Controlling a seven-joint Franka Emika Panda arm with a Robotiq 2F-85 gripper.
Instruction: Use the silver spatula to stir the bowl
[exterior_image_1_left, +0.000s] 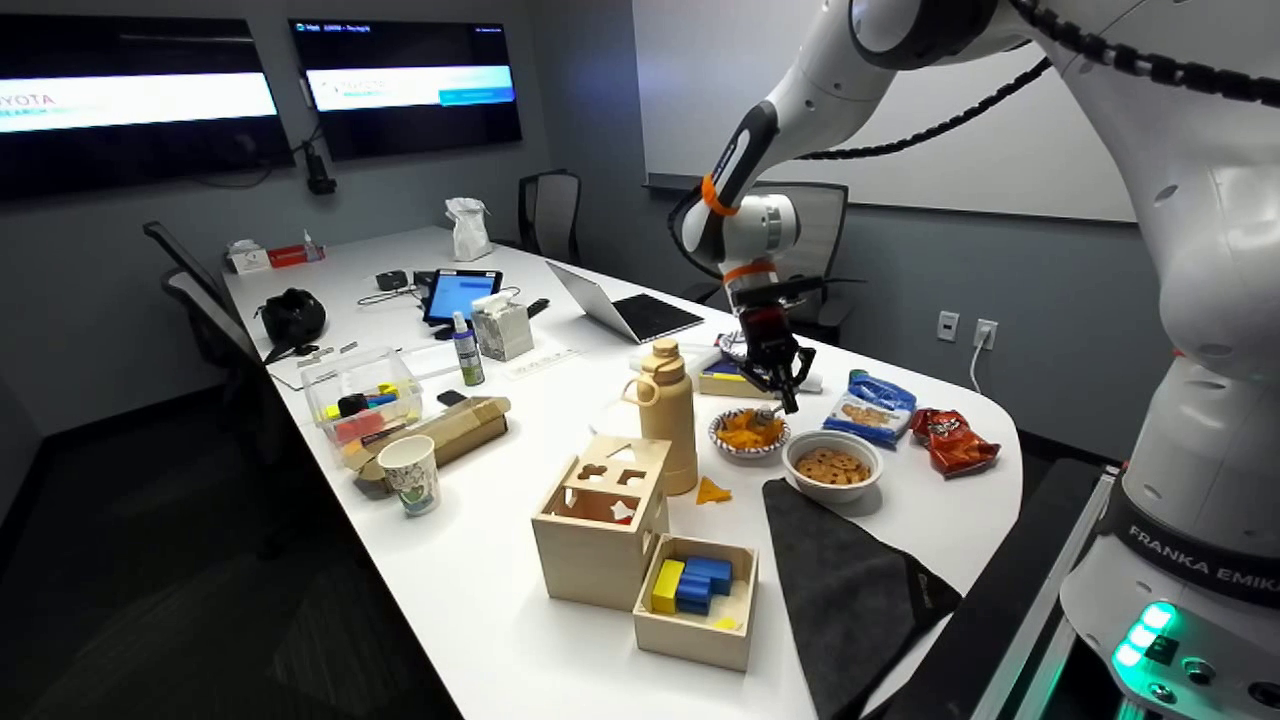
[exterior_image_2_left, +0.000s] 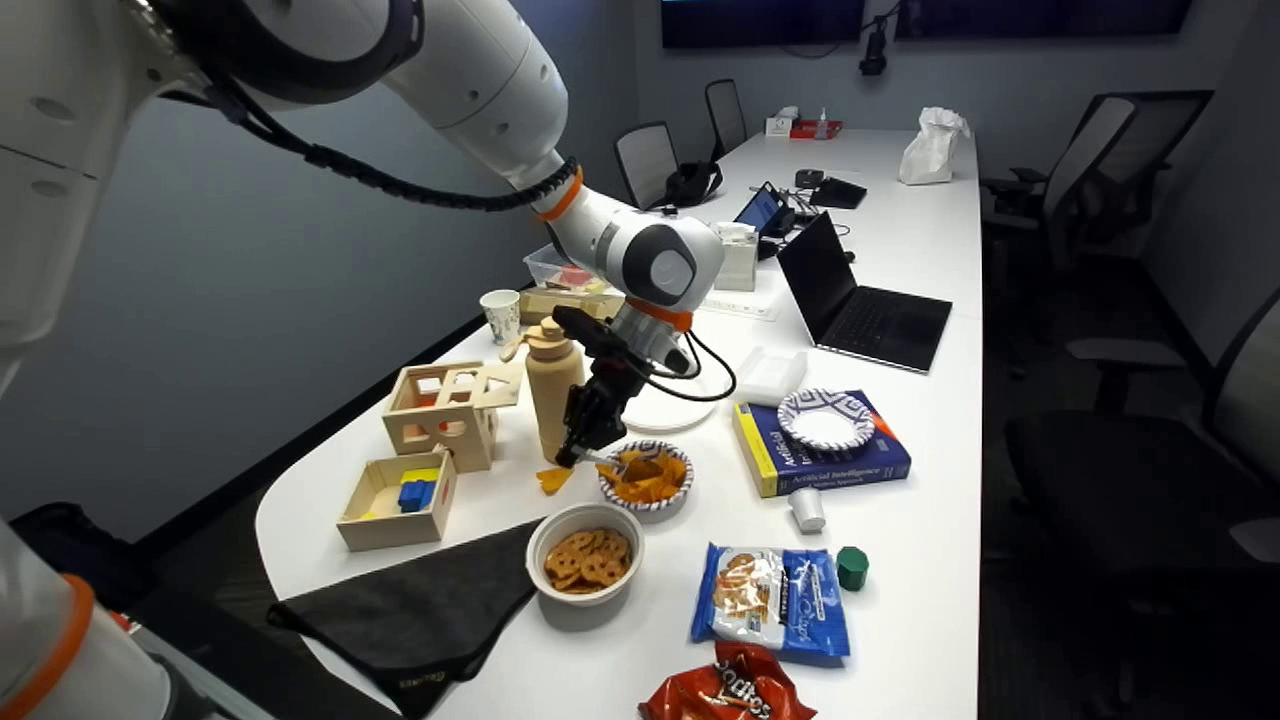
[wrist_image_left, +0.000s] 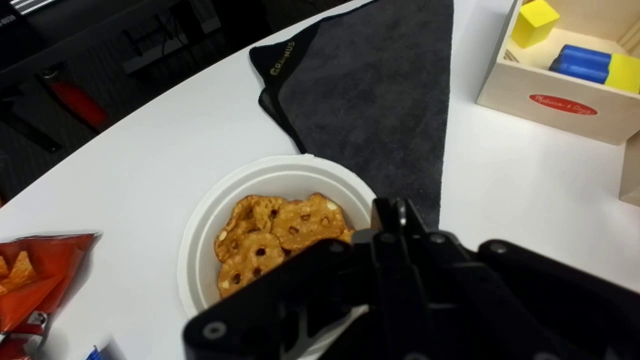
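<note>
Now, jaws pinching the silver spatula (exterior_image_2_left: 598, 458), end among orange chips (exterior_image_2_left: 655, 488), in a patterned bowl (exterior_image_2_left: 655, 449).

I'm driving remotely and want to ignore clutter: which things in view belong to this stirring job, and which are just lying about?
For the job:
silver spatula
gripper, holding it
patterned bowl, at the spatula's end
orange chips inside

Just lying about, it seems:
white bowl of crackers
black cloth
tan bottle
red bag
blue bag
book bearing a spare bowl
laptop
</note>
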